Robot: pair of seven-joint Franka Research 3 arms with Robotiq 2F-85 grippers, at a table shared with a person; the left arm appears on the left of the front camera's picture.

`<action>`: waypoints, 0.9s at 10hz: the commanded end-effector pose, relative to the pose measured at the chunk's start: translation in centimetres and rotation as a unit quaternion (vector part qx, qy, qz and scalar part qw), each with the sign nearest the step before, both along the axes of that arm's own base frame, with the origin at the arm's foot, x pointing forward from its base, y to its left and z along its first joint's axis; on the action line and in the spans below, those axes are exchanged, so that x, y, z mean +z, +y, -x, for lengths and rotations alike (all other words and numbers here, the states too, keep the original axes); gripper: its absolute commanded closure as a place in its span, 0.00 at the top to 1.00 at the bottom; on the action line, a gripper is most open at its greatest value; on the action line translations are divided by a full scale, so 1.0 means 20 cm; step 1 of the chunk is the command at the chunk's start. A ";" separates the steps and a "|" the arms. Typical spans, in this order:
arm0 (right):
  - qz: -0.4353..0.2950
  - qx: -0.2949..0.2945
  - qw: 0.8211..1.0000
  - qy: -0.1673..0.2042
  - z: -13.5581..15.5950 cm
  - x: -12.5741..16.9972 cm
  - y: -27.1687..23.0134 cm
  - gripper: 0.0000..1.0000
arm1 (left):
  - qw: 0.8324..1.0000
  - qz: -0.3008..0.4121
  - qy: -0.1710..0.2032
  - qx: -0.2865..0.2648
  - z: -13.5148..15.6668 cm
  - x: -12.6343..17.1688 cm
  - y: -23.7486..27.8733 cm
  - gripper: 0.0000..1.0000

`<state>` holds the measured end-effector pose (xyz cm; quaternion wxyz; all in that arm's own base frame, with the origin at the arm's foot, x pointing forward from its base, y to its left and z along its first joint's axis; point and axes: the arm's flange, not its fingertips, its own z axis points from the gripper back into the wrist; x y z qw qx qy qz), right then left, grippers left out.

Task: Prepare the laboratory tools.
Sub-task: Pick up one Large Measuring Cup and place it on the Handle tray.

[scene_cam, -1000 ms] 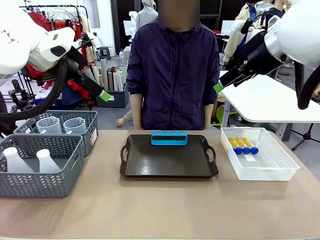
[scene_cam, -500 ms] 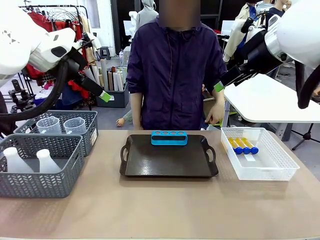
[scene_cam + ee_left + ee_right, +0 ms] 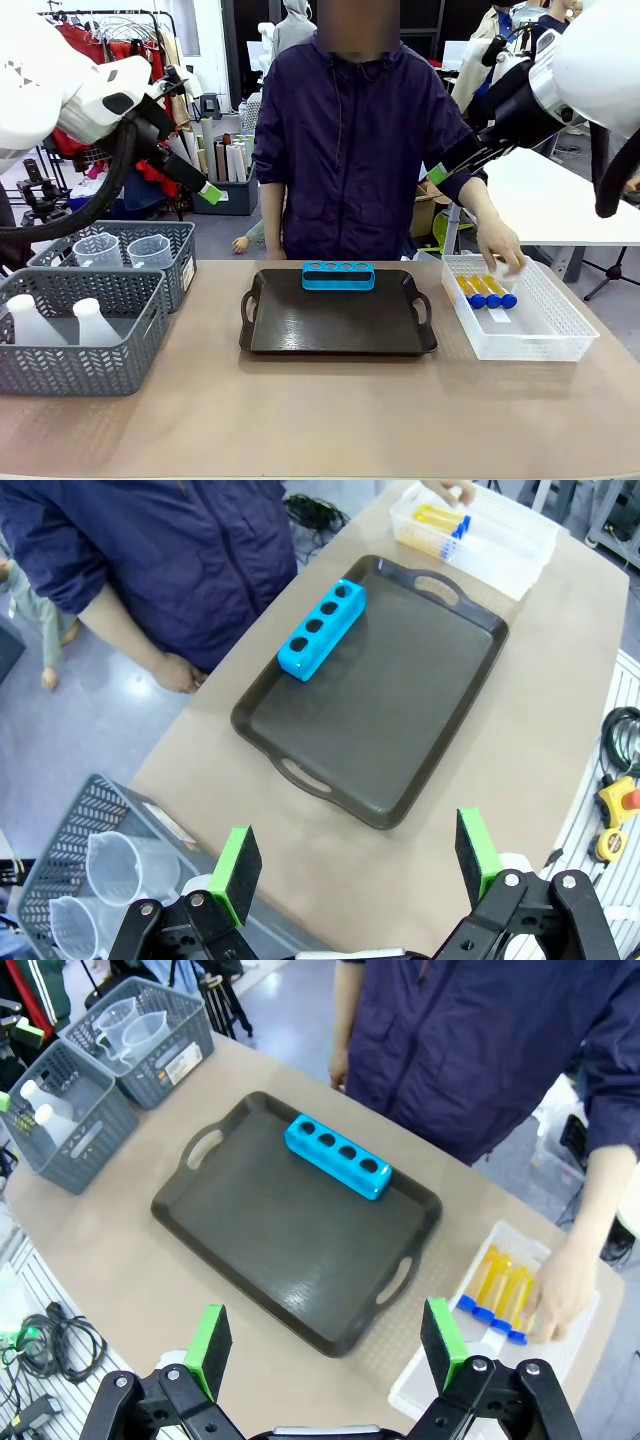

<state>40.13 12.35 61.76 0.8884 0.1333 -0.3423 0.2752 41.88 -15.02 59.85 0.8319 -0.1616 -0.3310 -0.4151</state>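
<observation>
The person's hand [image 3: 500, 246] just dropped into the white bin [image 3: 562, 332], right at the tubes [image 3: 486, 291]. Racking's about to start, I'd guess. Robot's left hand [image 3: 357, 858] and right hand [image 3: 325, 1338] hang spread, empty.

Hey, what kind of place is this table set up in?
Probably a robotics test room staged as a mock lab bench, not a working laboratory: a blue tube rack sits on a black tray, a rail of red garments stands behind, and what looks like an emergency-stop button lies nearby.

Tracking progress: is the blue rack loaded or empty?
Empty: the blue rack shows four open holes; the tubes lie in the white bin.
</observation>
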 end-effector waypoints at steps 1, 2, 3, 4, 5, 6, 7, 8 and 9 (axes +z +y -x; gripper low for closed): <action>-0.004 0.002 1.000 0.002 0.00 0.00 0.00 1.00 | 1.000 0.000 -0.003 0.000 0.00 0.01 0.01 1.00; -0.004 0.002 1.000 0.002 0.00 0.00 0.00 1.00 | 1.000 0.000 -0.003 0.000 0.00 0.01 0.01 1.00; -0.004 0.002 1.000 0.002 0.00 0.00 0.00 1.00 | 1.000 0.000 -0.003 0.000 0.00 0.01 0.01 1.00; -0.004 0.002 1.000 0.002 0.00 0.00 0.00 1.00 | 1.000 0.000 -0.003 0.000 0.00 0.01 0.01 1.00; -0.004 0.002 1.000 0.002 0.00 0.00 0.00 1.00 | 1.000 0.000 -0.003 0.000 0.00 0.01 0.01 1.00; -0.004 0.002 1.000 0.002 0.00 0.00 0.00 1.00 | 1.000 0.000 -0.003 0.000 0.00 0.01 0.01 1.00; -0.004 0.002 1.000 0.002 0.00 0.00 0.00 1.00 | 1.000 0.000 0.000 0.000 0.00 0.00 0.00 1.00; -0.004 0.002 1.000 0.002 0.00 0.00 0.00 1.00 | 0.998 -0.043 0.018 0.033 -0.01 0.05 0.05 1.00; -0.004 0.002 1.000 0.002 0.00 0.00 0.00 1.00 | 0.994 -0.078 0.039 0.063 -0.04 0.07 0.12 1.00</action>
